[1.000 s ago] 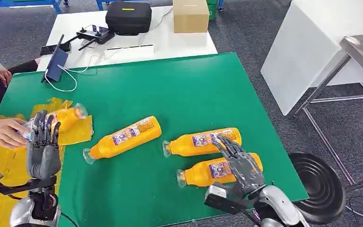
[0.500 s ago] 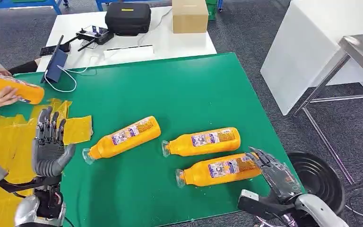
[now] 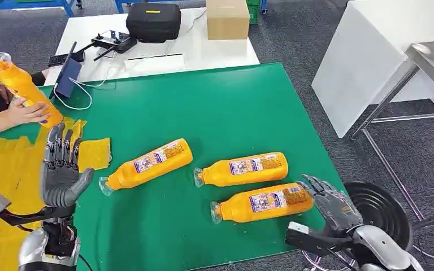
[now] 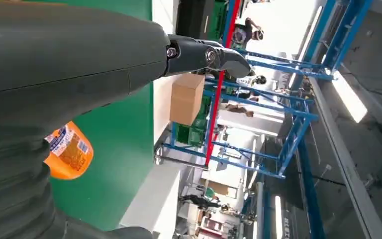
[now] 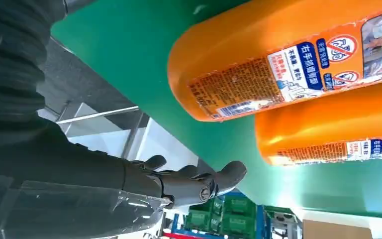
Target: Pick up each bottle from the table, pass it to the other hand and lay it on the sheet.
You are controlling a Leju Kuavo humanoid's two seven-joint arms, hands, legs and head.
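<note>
Bench (image 3: 226, 107): green top, carrying three orange bottles lying on their sides.
Left bottle (image 3: 147, 163): centre-left, cap toward the near left.
Middle bottle (image 3: 242, 169): right of centre, cap pointing left.
Near bottle (image 3: 263, 202): just nearer than the middle bottle, cap pointing left, base at the bench's right edge.
Yellow sheet (image 3: 8, 169): spread over the near-left corner of the bench.
Left hand (image 3: 61, 164): upright above the sheet, fingers spread, holding nothing.
Right hand (image 3: 330, 201): at the near-right edge, fingers spread, just beside the near bottle's base; whether it touches cannot be told.
Fourth bottle (image 3: 25, 90): far left, upright on the bench, held in a person's hand (image 3: 28, 113).
White table (image 3: 152, 42): beyond the bench, bearing a black case (image 3: 153, 20) and a cardboard box (image 3: 227, 18).
</note>
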